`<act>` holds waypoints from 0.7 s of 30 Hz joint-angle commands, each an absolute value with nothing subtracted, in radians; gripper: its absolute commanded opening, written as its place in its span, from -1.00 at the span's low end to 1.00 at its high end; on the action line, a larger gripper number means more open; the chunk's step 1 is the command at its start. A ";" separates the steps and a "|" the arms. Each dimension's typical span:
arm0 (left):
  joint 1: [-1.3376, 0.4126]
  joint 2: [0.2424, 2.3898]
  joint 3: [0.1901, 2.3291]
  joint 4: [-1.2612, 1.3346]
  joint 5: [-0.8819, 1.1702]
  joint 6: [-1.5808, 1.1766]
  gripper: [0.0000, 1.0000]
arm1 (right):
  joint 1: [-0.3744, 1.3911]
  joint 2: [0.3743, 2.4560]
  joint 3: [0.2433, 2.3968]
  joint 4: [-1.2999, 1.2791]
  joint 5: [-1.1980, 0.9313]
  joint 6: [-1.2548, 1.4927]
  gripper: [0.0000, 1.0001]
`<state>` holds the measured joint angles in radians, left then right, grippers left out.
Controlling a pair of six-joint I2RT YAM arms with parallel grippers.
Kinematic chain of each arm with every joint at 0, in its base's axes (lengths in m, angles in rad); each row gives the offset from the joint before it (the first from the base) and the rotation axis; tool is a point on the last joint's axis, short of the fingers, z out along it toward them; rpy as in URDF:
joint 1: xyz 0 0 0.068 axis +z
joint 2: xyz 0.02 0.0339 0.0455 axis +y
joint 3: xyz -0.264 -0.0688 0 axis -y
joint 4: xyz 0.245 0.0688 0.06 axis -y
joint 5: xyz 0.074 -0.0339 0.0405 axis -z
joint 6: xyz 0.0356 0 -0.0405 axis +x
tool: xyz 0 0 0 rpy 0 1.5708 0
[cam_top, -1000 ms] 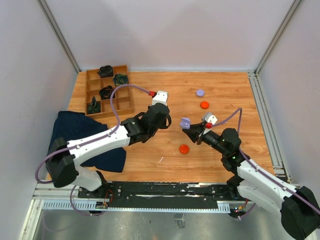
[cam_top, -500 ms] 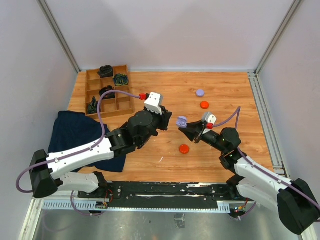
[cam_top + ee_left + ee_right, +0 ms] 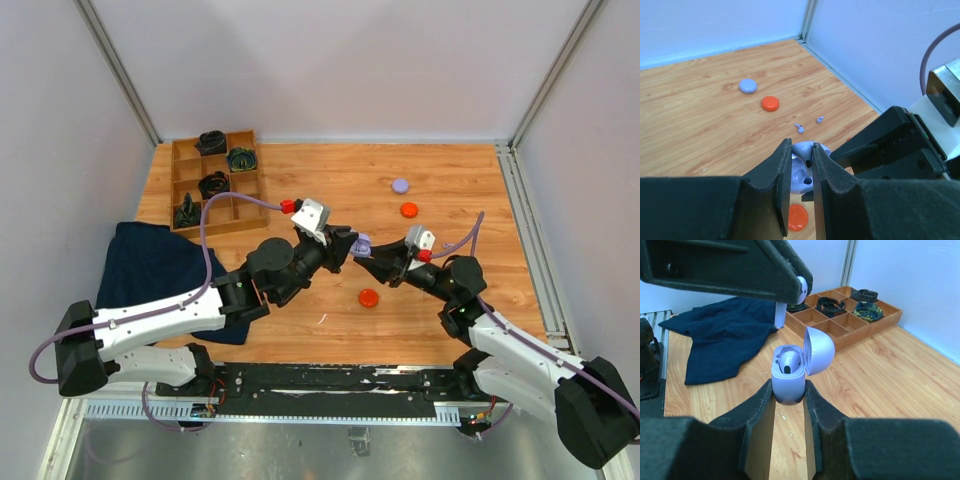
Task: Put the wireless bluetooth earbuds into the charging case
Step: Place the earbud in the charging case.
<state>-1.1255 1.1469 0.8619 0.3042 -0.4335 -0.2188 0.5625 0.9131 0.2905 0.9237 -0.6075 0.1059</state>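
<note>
My right gripper (image 3: 789, 392) is shut on a lavender charging case (image 3: 788, 381) and holds it upright above the table with its lid (image 3: 819, 350) open. One lavender earbud (image 3: 789, 360) sits in the case. My left gripper (image 3: 801, 156) is shut on a second lavender earbud (image 3: 807, 150), held right over the open case (image 3: 799, 181). In the top view the two grippers (image 3: 345, 248) (image 3: 383, 264) meet at the case (image 3: 364, 243). Two tiny lavender pieces (image 3: 799, 128) (image 3: 819, 119) lie on the wood beyond.
A lavender disc (image 3: 400, 186) and an orange-red disc (image 3: 408, 210) lie at the back right. Another orange-red disc (image 3: 368, 297) lies under the grippers. A wooden compartment tray (image 3: 250, 205) with black coiled bundles stands at the back left. A dark blue cloth (image 3: 160, 265) lies at the left.
My left gripper has swung right and up until its fingertips are at the open case. My right gripper has shifted the case slightly left.
</note>
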 commanded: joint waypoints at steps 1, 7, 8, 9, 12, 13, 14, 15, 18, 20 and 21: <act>-1.148 1.108 0.835 0.425 -0.424 -0.159 -0.56 | 0.573 0.891 0.336 0.985 -0.634 0.123 -0.91; -1.157 1.097 0.803 0.458 -0.420 -0.145 -0.56 | 0.573 0.871 0.347 0.984 -0.640 0.136 -0.91; -1.159 1.098 0.800 0.462 -0.421 -0.142 -0.56 | 0.574 0.868 0.347 0.983 -0.640 0.136 -0.91; -1.163 1.100 0.797 0.467 -0.421 -0.138 -0.56 | 0.574 0.866 0.349 0.983 -0.641 0.137 -0.91; -1.166 1.101 0.786 0.494 -0.422 -0.127 -0.56 | 0.574 0.860 0.356 0.977 -0.647 0.138 -0.90; -1.167 1.103 0.786 0.496 -0.421 -0.125 -0.57 | 0.573 0.858 0.358 0.974 -0.648 0.138 -0.90; -1.168 1.105 0.786 0.501 -0.419 -0.122 -0.56 | 0.574 0.856 0.360 0.972 -0.647 0.137 -0.90; -1.170 1.108 0.785 0.505 -0.420 -0.119 -0.56 | 0.574 0.854 0.360 0.970 -0.646 0.137 -0.90; -1.174 1.115 0.784 0.509 -0.421 -0.118 -0.56 | 0.573 0.850 0.363 0.967 -0.643 0.137 -0.90; -1.176 1.115 0.780 0.513 -0.419 -0.117 -0.56 | 0.574 0.850 0.366 0.966 -0.646 0.138 -0.90; -1.178 1.114 0.778 0.515 -0.419 -0.118 -0.56 | 0.574 0.850 0.367 0.966 -0.647 0.139 -0.90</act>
<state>-1.1629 1.1152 0.7887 0.4637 -0.4202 -0.1349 0.5625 0.8658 0.3294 0.9360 -0.6296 0.1310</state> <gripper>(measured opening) 0.240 0.262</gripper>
